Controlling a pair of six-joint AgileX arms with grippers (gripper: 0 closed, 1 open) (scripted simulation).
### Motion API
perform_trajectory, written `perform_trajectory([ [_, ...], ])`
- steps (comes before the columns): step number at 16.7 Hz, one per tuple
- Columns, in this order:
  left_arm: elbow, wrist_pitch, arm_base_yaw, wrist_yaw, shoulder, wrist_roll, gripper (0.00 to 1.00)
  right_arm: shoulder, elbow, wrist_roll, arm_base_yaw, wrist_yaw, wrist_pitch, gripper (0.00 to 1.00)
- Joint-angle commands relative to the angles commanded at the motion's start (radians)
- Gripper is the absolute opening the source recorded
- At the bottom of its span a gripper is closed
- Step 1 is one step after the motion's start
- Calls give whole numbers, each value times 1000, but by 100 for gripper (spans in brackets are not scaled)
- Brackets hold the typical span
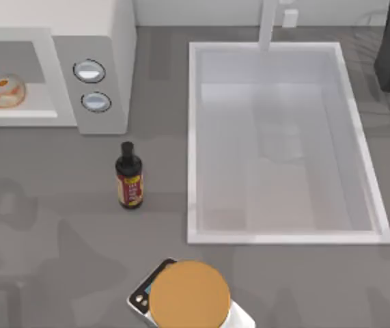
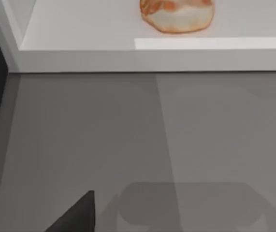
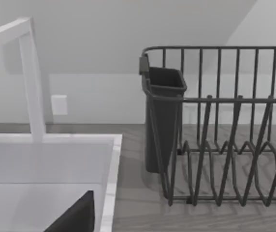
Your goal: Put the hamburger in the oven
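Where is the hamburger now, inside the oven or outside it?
Inside. The hamburger lies on the white floor of the oven cavity, behind its front edge, and no gripper touches it.

Top view: overhead, looking straight down on the table. Left wrist view: low, close, facing the oven cavity, shared with the top view. Right wrist view: low, facing the sink corner and dish rack.
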Motion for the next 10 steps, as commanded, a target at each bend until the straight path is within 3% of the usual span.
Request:
perform_trajectory([
  [10,236,-536,-3,-5,-240,-5,100,0,0,0,0,0,0,100],
])
